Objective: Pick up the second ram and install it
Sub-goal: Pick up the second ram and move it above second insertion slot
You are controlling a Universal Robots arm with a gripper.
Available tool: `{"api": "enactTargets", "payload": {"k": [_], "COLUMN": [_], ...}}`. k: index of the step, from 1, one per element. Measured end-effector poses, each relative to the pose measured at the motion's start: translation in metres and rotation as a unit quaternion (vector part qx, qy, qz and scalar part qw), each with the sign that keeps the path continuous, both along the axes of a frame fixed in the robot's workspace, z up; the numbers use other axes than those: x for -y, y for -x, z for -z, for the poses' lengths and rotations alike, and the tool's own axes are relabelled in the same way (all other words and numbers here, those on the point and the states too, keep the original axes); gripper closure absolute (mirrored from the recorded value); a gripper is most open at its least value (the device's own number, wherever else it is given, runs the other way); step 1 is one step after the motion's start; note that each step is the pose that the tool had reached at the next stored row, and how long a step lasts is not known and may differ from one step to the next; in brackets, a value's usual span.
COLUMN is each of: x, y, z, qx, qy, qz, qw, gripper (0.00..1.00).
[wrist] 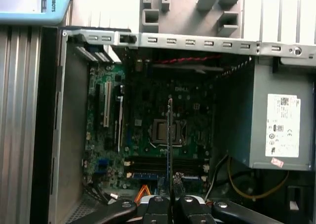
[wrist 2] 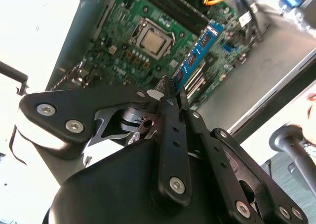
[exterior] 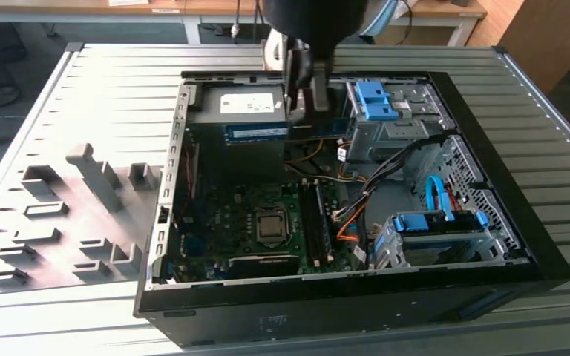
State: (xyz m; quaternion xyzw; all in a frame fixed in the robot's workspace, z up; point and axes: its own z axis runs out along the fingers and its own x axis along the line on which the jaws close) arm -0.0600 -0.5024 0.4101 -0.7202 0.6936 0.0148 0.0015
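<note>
second ram [exterior: 256,133]: blue-green board, pale label; gripper [exterior: 308,111]: black; motherboard [exterior: 231,215]: dark green (silver socket [exterior: 268,225] at centre); drive caddy [exterior: 376,100], one o'clock within case [exterior: 364,304], exterior view: bright blue; table [exterior: 97,81]: grey, ribbed.

In the tool [wrist 2: 170,86], second ram [wrist 2: 198,54] over the motherboard [exterior: 231,215] inside the case [exterior: 364,297].

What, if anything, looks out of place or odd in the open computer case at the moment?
Nothing looks damaged or spilled. The one thing not in its place is the RAM stick. It is clamped in the gripper above the motherboard of the open computer case, not seated in a slot.
</note>
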Motion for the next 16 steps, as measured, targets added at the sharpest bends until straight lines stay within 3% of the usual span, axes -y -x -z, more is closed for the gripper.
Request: {"api": "enactTargets", "payload": {"k": [7,16], "x": [-0.0004,0.0006], "y": [-0.026,-0.028], "z": [0.0004,0.0031], "qx": [-0.0002,-0.0003], "qy": [-0.0001,-0.0006], "qz": [0.0,0.0], "qw": [1.0,1.0], "gripper": [0.86,0.86]}}
